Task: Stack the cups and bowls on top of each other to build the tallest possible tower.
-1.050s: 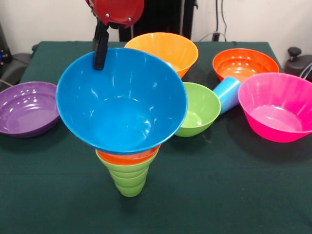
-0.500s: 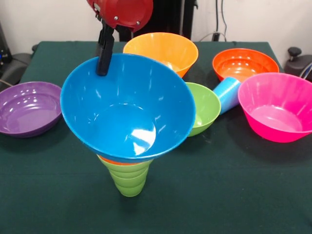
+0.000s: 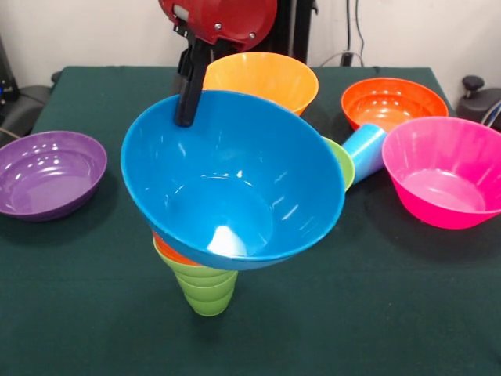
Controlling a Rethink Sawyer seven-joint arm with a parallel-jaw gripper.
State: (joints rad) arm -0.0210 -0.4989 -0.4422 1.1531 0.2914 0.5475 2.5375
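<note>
My gripper [image 3: 188, 106] is shut on the far rim of the big blue bowl [image 3: 235, 184] and holds it tilted in the air. Under the bowl stands the lime green cup [image 3: 207, 290], with a small orange bowl [image 3: 167, 251] on top of it, mostly hidden. The blue bowl hangs over this stack, shifted to its right; I cannot tell whether it touches. The light blue cup [image 3: 365, 151] lies on its side between a green bowl [image 3: 343, 162], mostly hidden, and the pink bowl [image 3: 446, 172].
A purple bowl [image 3: 47, 172] sits at the left edge of the green tablecloth [image 3: 368, 298]. A yellow-orange bowl [image 3: 262, 74] and an orange bowl [image 3: 383, 102] stand at the far side. The pink bowl fills the right side.
The gripper has carried the blue bowl to the right across the picture, so it now covers most of the green bowl and sits off-centre over the cup stack.
</note>
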